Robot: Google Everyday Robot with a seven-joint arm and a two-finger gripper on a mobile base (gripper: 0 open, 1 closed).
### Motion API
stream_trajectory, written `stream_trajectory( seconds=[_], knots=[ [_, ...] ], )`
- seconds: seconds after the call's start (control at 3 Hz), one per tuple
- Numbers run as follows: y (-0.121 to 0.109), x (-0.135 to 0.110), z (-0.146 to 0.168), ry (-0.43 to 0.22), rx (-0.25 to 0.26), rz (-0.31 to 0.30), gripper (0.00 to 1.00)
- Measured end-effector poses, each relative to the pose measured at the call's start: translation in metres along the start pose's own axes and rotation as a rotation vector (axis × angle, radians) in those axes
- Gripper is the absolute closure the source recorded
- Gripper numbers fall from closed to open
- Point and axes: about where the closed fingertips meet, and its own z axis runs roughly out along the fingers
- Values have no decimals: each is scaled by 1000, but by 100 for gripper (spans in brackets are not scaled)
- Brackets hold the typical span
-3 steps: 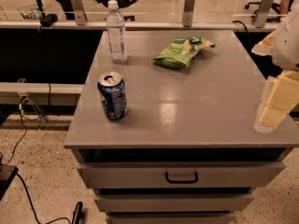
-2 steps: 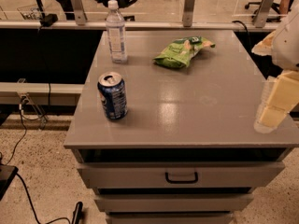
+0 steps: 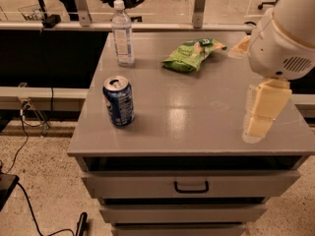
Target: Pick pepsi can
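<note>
The pepsi can is dark blue with white markings and a silver top. It stands upright on the grey cabinet top, near the front left. My gripper hangs over the right side of the top, far to the right of the can and apart from it. Its cream fingers stand apart and hold nothing. The white arm body sits above them at the upper right.
A clear plastic water bottle stands at the back left. A green snack bag lies at the back middle. Drawers with a black handle are below the top. Cables run on the floor at the left.
My arm and gripper have moved a little to the left, further over the cabinet top. The can, bottle and bag have not moved.
</note>
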Motion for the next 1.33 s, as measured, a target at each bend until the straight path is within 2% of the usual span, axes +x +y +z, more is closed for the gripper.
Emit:
stream_trajectory(
  seconds=[0.67,1.0,1.33],
  knots=[
    [11,-93,30,-58,-73,-289,0],
    [20,-134,41,-82,-104,-415,0],
    [20,-134,41,-82,-104,-415,0]
  ],
)
